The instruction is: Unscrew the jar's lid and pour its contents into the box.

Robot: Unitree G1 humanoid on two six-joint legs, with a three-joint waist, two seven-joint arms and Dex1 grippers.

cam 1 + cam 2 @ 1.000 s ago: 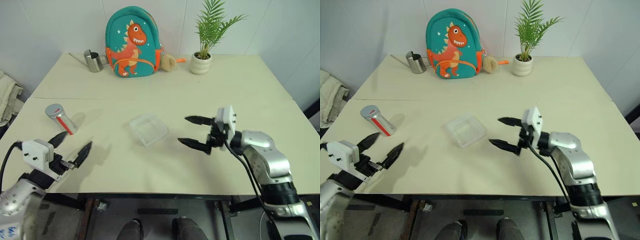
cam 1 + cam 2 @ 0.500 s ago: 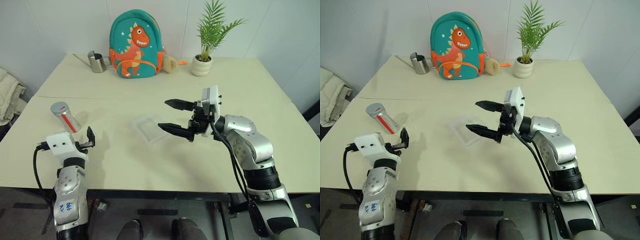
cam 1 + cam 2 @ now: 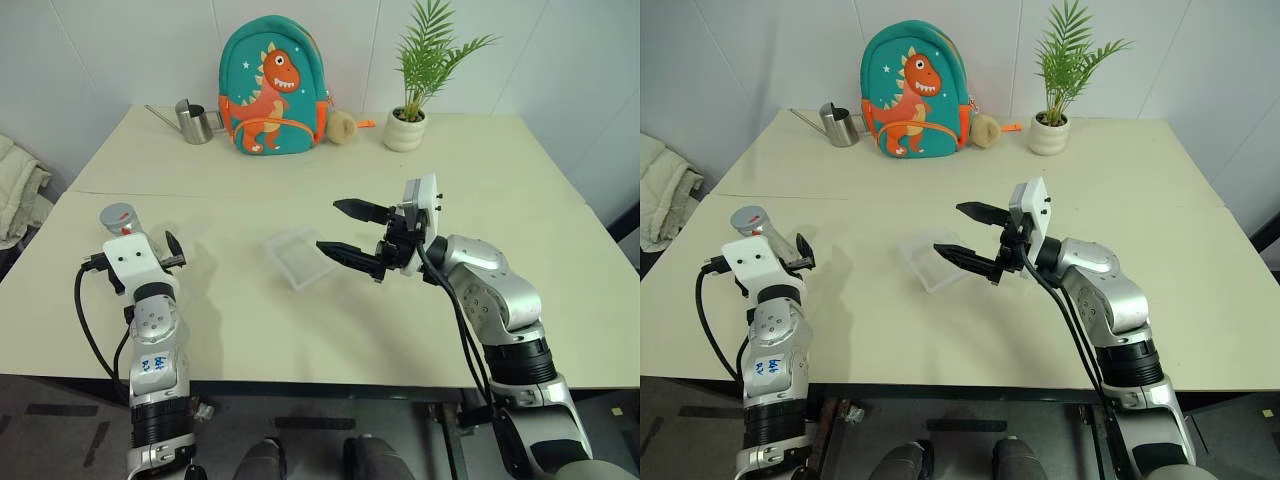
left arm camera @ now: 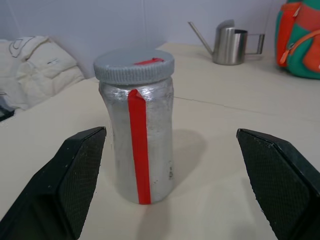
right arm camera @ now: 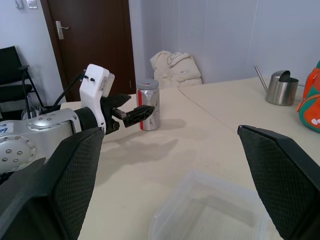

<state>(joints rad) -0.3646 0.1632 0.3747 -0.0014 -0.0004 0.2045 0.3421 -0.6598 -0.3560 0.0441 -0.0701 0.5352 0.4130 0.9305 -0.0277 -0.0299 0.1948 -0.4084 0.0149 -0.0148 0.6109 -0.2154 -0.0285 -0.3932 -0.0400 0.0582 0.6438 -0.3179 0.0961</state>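
Your left gripper (image 4: 170, 175) has its two black fingers (image 4: 75, 175) spread wide apart, sitting low over the bench with the small silver cylindrical jar with the red stripe down its side (image 4: 140, 145) standing upright just ahead of them, between the tips but not touched. Its round grey screw lid with the red mark on top (image 4: 134, 64) is on the jar. Your right gripper (image 3: 352, 240) is also wide apart, holding nothing, hovering high above the right edge of the shallow square clear plastic box (image 3: 297, 256), pointing toward your left side.

Moving out from there: the box sits empty near the middle of the pale cream bench (image 3: 300, 320), well apart from the jar at the left edge. A seam runs across the benchtop behind both. Along the far side you've got a small steel watering can (image 3: 190, 122), a teal backpack with an orange dinosaur on it (image 3: 270, 88) and a potted green palm in a white pot (image 3: 408, 125). Behind that is a plain white wall; a heap of cream cloth (image 3: 18, 195) lies off the bench's left side, and the right wrist view shows a dark brown door (image 5: 92, 35) further back.
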